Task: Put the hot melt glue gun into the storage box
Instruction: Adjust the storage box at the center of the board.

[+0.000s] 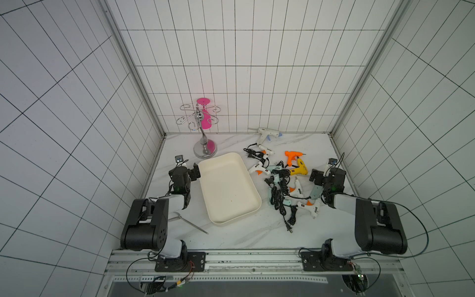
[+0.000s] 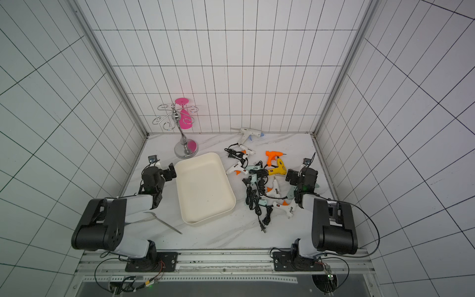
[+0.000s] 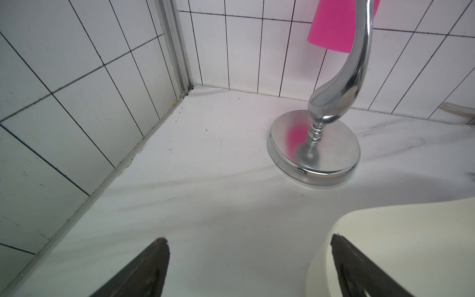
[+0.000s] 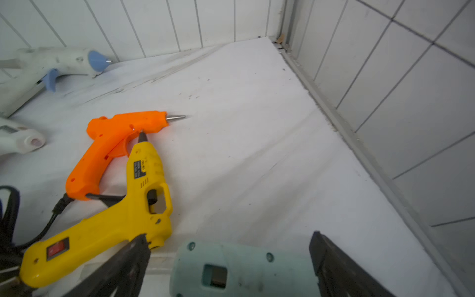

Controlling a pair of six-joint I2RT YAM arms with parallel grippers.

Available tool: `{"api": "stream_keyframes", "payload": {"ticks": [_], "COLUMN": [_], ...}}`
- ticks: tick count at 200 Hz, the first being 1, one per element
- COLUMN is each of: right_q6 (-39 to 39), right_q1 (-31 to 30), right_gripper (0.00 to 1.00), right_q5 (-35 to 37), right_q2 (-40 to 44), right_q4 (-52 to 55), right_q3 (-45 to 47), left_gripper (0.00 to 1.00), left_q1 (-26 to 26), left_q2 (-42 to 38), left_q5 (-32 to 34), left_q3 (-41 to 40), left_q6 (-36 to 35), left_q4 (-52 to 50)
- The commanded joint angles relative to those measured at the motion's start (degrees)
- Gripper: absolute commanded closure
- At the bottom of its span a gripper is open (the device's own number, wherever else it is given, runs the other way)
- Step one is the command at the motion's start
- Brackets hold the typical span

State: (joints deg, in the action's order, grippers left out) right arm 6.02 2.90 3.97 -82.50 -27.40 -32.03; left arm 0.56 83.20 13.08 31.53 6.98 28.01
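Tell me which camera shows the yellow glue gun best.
The right wrist view: the yellow glue gun lies close up, red switch plainly visible. In both top views it is small. The left wrist view misses it.

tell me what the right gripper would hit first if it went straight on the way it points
Probably the pale green glue gun, lying just ahead between the jaws of the open right gripper; past it only bare table and the wall. Depth is unclear.
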Motion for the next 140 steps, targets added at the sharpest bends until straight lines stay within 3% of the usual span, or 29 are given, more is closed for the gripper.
{"api": "stream_keyframes", "payload": {"ticks": [1, 28, 46, 63, 82, 110, 140], "right_q6": [6.7, 10.1, 11.9, 13.2, 13.3, 10.2, 9.7], "right_q1": [1.1, 1.0, 1.0, 0.8, -1.1, -7.5, -11.8], "right_gripper": [0.02, 0.05, 0.07, 0.10, 0.16, 0.17, 0.21], "right_q5": [4.5, -0.6, -2.6, -5.9, -9.8, -9.1, -7.3], "right_q2": [3.6, -0.3, -4.6, -8.4, -13.3, -22.0, -28.9], "right_q4": [21.9, 41.2, 53.6, 58.8, 61.9, 67.7, 70.6], "right_q3": [-13.8, -28.7, -38.2, -43.7, -49.2, -58.3, -63.4], "left_gripper": [0.02, 0.01, 0.01, 0.01, 0.02, 0.02, 0.02], "left_q1": [1.7, 8.8, 11.8, 13.0, 13.1, 13.3, 13.3], "left_q2": [-7.6, -12.0, -12.2, -11.2, -9.8, -7.3, -3.1], "left_q5": [6.5, 13.5, 10.6, 6.6, 2.4, -2.8, -3.4], "left_q3": [9.3, 20.6, 27.5, 29.6, 30.1, 27.7, 28.0], "left_q6": [6.4, 14.9, 23.1, 29.5, 34.2, 36.2, 37.1], "left_q4": [-21.0, -44.4, -60.2, -68.8, -74.6, -75.9, -77.8]}}
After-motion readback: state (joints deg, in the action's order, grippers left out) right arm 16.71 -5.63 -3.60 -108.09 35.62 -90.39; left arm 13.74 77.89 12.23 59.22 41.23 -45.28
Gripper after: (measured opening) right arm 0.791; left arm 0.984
